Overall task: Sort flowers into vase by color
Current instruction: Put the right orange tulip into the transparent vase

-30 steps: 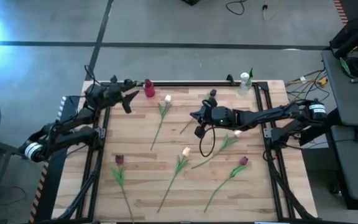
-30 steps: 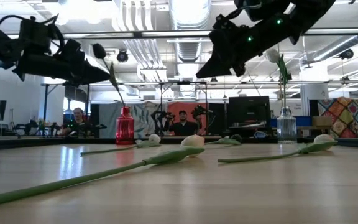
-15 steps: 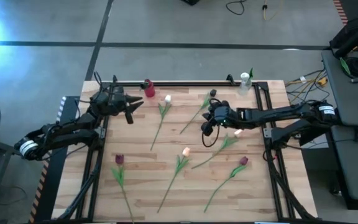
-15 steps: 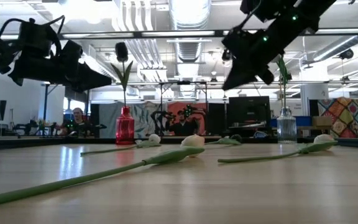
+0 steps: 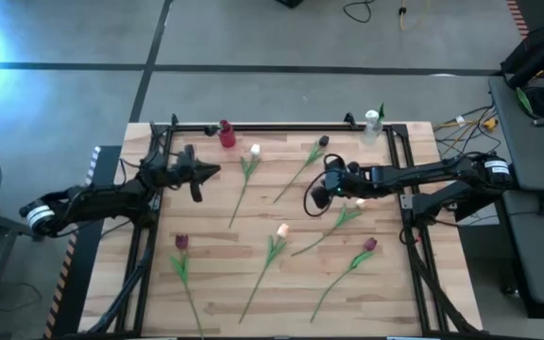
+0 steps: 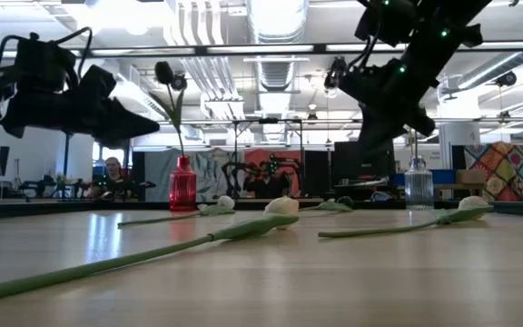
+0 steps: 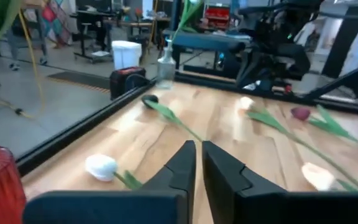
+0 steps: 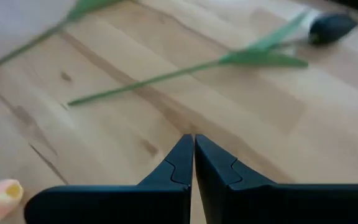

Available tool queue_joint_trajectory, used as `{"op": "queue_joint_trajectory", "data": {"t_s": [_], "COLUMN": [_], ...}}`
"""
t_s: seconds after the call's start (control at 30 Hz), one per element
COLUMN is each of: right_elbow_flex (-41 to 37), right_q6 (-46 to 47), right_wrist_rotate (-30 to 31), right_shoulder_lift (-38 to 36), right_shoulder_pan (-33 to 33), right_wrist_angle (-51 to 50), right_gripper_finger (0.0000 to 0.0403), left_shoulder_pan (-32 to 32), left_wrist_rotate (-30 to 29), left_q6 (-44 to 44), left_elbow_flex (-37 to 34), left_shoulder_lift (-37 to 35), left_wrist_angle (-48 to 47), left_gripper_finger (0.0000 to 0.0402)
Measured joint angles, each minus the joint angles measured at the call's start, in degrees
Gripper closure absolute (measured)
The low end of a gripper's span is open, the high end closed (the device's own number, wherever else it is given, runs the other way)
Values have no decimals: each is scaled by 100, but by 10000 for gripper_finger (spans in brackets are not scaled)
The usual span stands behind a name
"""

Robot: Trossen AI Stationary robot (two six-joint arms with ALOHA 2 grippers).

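Note:
A red vase at the far edge holds one dark tulip standing upright. A clear vase at the far right holds a green stem. Several tulips lie flat on the wooden table: a white one, a dark one, two peach ones and two maroon ones. My left gripper is shut and holds nothing; it hangs level, near-left of the red vase. My right gripper is shut and holds nothing. It slants down above the table, near the dark tulip's stem.
Black rails frame the table's far and side edges. Bare wood lies along the near edge and between the left rail and the white tulip. Beyond the table are desks, screens and a seated person.
My left gripper has drawn back from the red vase toward the table's near edge, sinking a little, and has shut. The dark tulip, tilted beside its fingers before, now stands in the vase alone. My right gripper, still shut, has tipped downward, rolled and drifted toward the right edge.

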Motion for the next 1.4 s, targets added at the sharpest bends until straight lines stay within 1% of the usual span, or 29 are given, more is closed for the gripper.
{"op": "queue_joint_trajectory", "data": {"t_s": [0.07, 0.17, 0.3, 0.4, 0.53, 0.67, 0.77, 0.87, 0.93, 1.03, 1.13, 1.2, 1.3, 1.4], "right_elbow_flex": [30, 223, 513, 715, 960, 1017, 893, 748, 667, 549, 433, 396, 396, 393], "right_q6": [200, 720, 1406, 1919, 2743, 3755, 4938, 6154, 6780, 7620, 8229, 8485, 8783, 9108], "right_wrist_rotate": [-277, -614, -690, -990, -1288, -1267, -1041, -472, -361, -353, -301, -258, -210, -208], "right_shoulder_lift": [-27, -40, -40, -40, -40, -40, -40, -37, -37, -34, 145, 318, 581, 810], "right_shoulder_pan": [-38, -85, -34, 91, 496, 1051, 1464, 1836, 1981, 2101, 2164, 2173, 2131, 2038], "right_wrist_angle": [-254, -1023, -2206, -3049, -3696, -3688, -3687, -3662, -3584, -3542, -3472, -3389, -3382, -3408], "right_gripper_finger": [394, 394, 394, 393, 385, 365, 339, 303, 275, 234, 203, 191, 183, 184], "left_shoulder_pan": [-88, -135, -149, -152, -154, -154, -149, -149, -149, -149, -149, -149, -145, -145], "left_wrist_rotate": [-226, -469, -554, -695, -766, -767, -766, -766, -763, -758, -758, -755, -755, -756], "left_q6": [136, 172, 168, 167, 168, 168, 168, 214, 232, 401, 538, 538, 552, 532], "left_elbow_flex": [0, 14, 45, 43, 44, 44, 44, 44, 44, 44, 44, 44, 44, 44], "left_shoulder_lift": [67, 150, 274, 394, 654, 958, 1169, 1328, 1407, 1474, 1484, 1476, 1508, 1595], "left_wrist_angle": [34, 69, 427, 545, 843, 1191, 1390, 1653, 1668, 1694, 1753, 1774, 1790, 1788], "left_gripper_finger": [399, 400, 401, 401, 401, 401, 401, 402, 402, 402, 402, 402, 402, 402]}}
